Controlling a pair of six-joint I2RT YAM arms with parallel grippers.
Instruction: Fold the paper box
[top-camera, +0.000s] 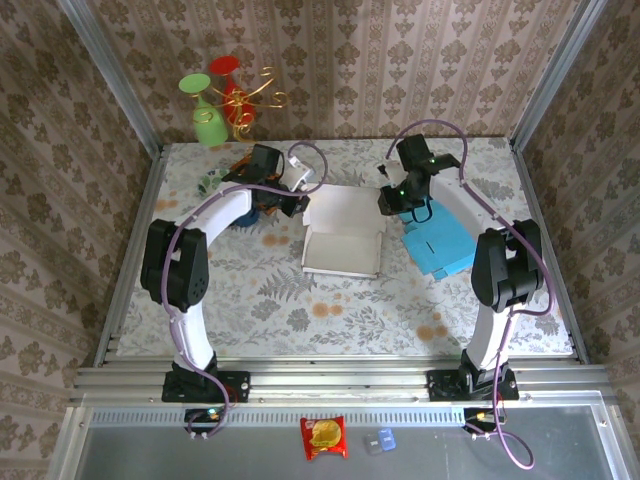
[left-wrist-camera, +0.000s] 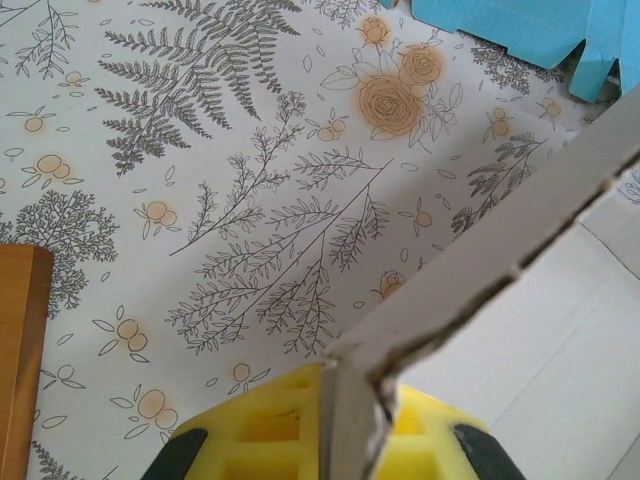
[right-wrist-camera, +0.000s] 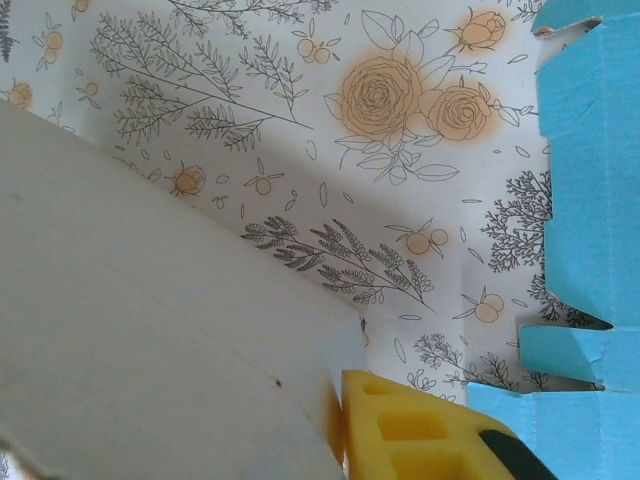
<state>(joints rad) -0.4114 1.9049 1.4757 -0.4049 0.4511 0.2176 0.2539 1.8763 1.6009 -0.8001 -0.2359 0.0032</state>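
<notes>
Top external view: on the floral table (top-camera: 300, 300), the left gripper (top-camera: 297, 200) is closed tight on the left flap of the white paper box (top-camera: 345, 235), the card edge pinched between its yellow fingers (left-wrist-camera: 265, 435). The box sits mid-table, between the arms. At its right wall, the right gripper (top-camera: 388, 200) has one yellow pad (right-wrist-camera: 410, 430) against the card; whether it is clamped, I cannot tell. A blue cardboard sheet (top-camera: 440, 245) lies just to the right.

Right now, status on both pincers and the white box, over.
Left pincer shut on a raised flap of the white box. Right pincer at its opposite side, grip unclear. Blue cardboard flat alongside, apart.
</notes>
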